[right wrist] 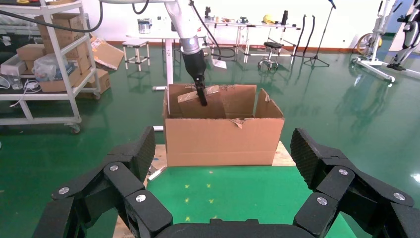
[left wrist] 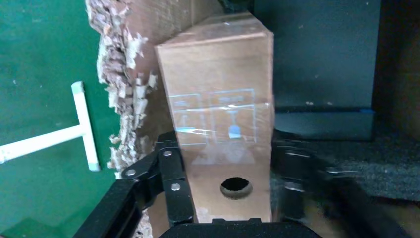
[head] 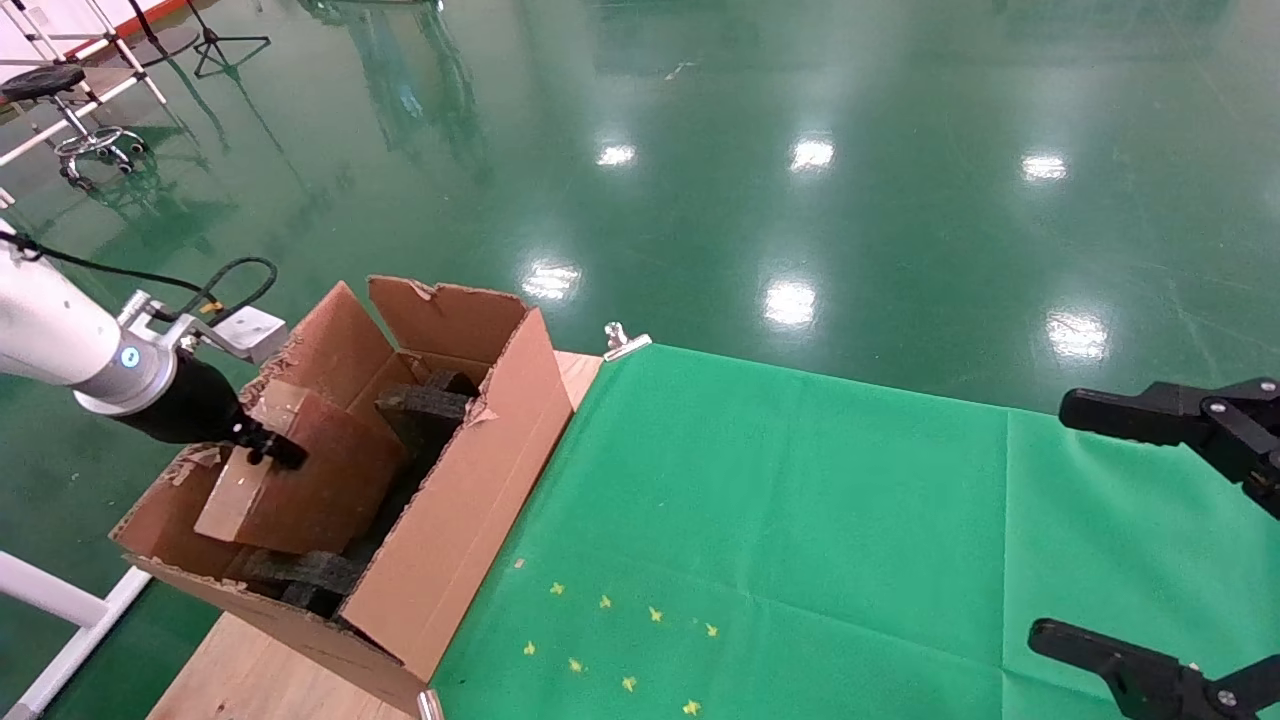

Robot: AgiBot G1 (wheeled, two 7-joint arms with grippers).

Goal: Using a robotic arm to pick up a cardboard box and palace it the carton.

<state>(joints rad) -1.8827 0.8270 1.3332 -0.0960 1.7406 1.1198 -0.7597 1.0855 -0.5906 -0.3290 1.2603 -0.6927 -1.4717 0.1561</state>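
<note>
The robotic arm [head: 60,335] on the left is opening its gripper [left wrist: 233,173] around the slim cardboard box [head: 300,470], tilting it inside the open carton [head: 470,480] onto black foam, probably for release; the right gripper [right wrist: 223,173] waits spread open across the green cloth from the carton.

The floor [head: 850,150] was glossy dark green and mirrored rows of ceiling lights. A green cloth [head: 800,520] covered the wooden surface [head: 250,670], held at its far corner by a metal clip [head: 622,340]. A black stool [head: 60,110] stood far left. Metal shelving [right wrist: 54,64] with boxes, a long bench [right wrist: 237,27] and a white wall [right wrist: 346,20] lined the room's edge.
</note>
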